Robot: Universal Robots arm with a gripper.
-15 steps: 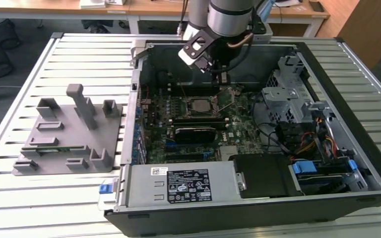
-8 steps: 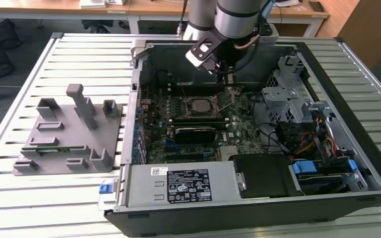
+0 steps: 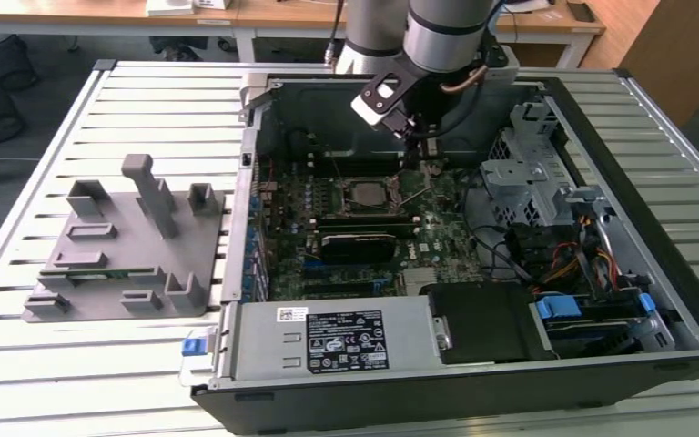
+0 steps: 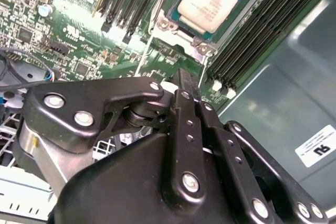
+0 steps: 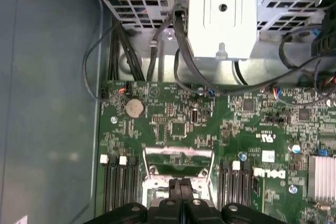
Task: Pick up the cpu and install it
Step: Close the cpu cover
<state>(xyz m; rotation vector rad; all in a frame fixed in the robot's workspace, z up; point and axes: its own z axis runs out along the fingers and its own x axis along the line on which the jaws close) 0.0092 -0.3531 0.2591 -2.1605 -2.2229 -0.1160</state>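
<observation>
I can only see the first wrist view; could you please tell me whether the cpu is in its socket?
Observer: Yes. In the second wrist view the cpu lies flat in the motherboard socket, silvery top up.
Operator: Is the gripper touching it?
Observer: No. There the gripper is shut, empty, and clear of the cpu.
Operator: And the fixture?
Observer: In the exterior view the grey fixture block sits on the slatted table, at the exterior view's left of the computer case.
</observation>
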